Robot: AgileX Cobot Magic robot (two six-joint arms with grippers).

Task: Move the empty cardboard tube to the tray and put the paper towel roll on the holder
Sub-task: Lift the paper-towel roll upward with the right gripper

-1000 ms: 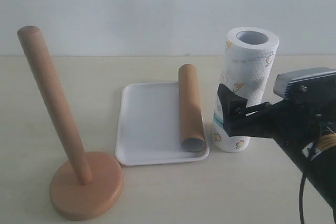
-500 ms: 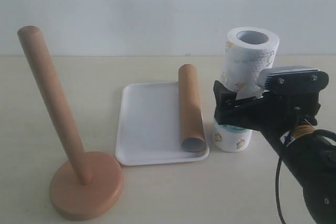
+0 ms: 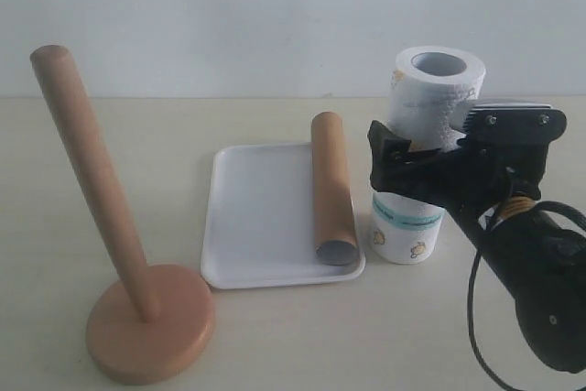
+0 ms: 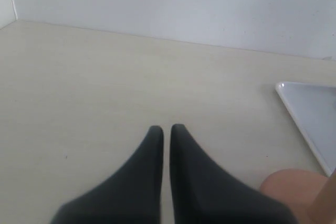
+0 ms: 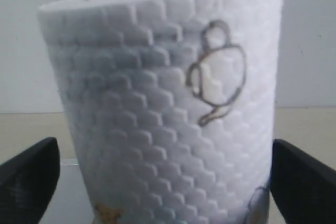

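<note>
Paper towel roll (image 3: 430, 98) upright on worktop (image 3: 302, 336) just beside tray (image 3: 265, 217); right gripper (image 5: 167, 182) fingers (image 5: 29, 177) spread wide, flanking its mid-body, not yet clamped; judged light, soft, crushable, so squeeze gently mid-height; left gripper (image 4: 164, 129) fingers together.

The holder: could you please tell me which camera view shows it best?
The exterior view: the holder stands whole, disc base and tall dowel. The left wrist view catches only part of its base and dowel. The right wrist view shows none of it; the paper towel roll fills the picture.
</note>
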